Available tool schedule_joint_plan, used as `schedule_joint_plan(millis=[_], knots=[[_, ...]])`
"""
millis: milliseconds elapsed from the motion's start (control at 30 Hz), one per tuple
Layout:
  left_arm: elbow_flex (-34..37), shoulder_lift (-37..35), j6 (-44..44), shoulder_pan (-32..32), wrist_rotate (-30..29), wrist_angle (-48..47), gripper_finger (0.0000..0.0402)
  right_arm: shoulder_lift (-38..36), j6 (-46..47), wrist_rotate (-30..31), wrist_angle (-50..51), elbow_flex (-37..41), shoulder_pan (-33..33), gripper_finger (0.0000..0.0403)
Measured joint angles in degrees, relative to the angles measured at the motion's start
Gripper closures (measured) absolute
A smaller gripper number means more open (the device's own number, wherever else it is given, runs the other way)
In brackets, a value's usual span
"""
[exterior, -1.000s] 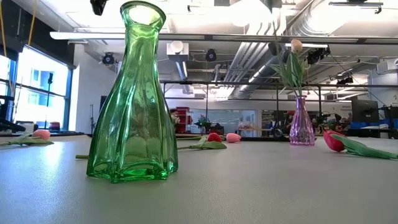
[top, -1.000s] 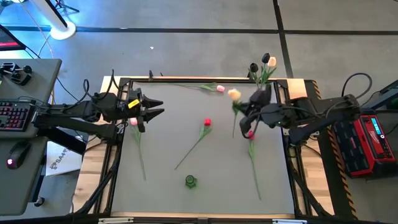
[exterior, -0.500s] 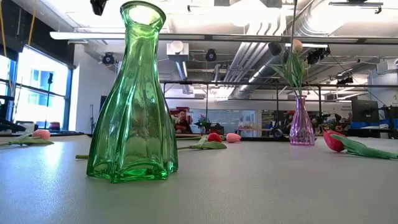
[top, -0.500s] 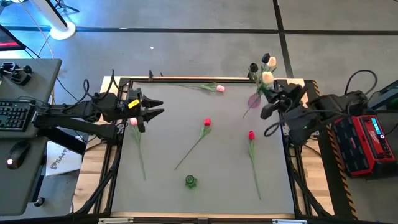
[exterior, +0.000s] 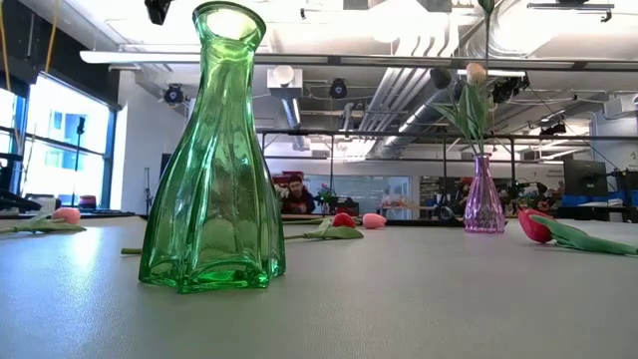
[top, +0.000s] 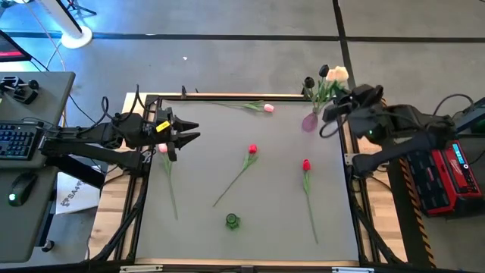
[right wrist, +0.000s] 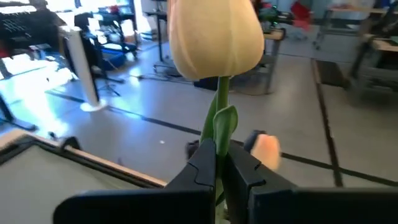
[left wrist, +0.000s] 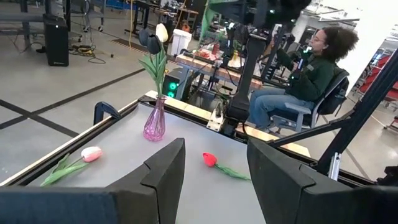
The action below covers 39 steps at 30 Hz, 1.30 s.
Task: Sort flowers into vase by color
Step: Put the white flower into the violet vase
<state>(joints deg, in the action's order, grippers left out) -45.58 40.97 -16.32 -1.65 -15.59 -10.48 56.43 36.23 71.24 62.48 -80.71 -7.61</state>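
cream tulip (right wrist: 216, 37): stem pinched in closed right gripper (right wrist: 216, 163), head just above purple vase (top: 309, 122) at table's (top: 204, 152) far right corner | vase holds dark and cream heads | red tulips (top: 252, 151), pink tulips lie loose left of it | left gripper (top: 189, 131): far across, fingers apart, empty

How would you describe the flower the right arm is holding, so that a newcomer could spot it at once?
Start at the pink vase in the table's far right corner. The right tool, above it, is shut on the stem of a cream tulip. Unlike the red and pink tulips lying flat on the table, this one is held in the air.
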Motion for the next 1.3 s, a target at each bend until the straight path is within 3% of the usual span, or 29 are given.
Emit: schedule_joint_plan(millis=[300,467,967,1100,1300], knots=[[0.0,0.0,0.0,0.0,0.0,0.0,0.0238,0.3,-10.5,-7.1,-6.4,0.0,14.4,0.0403],[0.0,0.0,0.0,0.0,0.0,0.0,0.0238,2.7,-11.2,-8.8,-7.9,0.0,19.4,0.0403],[0.0,0.0,0.0,0.0,0.0,0.0,0.0238,7.6,-10.5,-6.5,-10.1,0.2,20.5,0.0403],[0.0,0.0,0.0,0.0,0.0,0.0,0.0238,6.8,-10.1,-4.8,-13.5,5.0,20.8,0.0403],[0.0,0.0,0.0,0.0,0.0,0.0,0.0238,2.5,-6.4,-6.9,-19.5,13.9,20.4,0.0403]])
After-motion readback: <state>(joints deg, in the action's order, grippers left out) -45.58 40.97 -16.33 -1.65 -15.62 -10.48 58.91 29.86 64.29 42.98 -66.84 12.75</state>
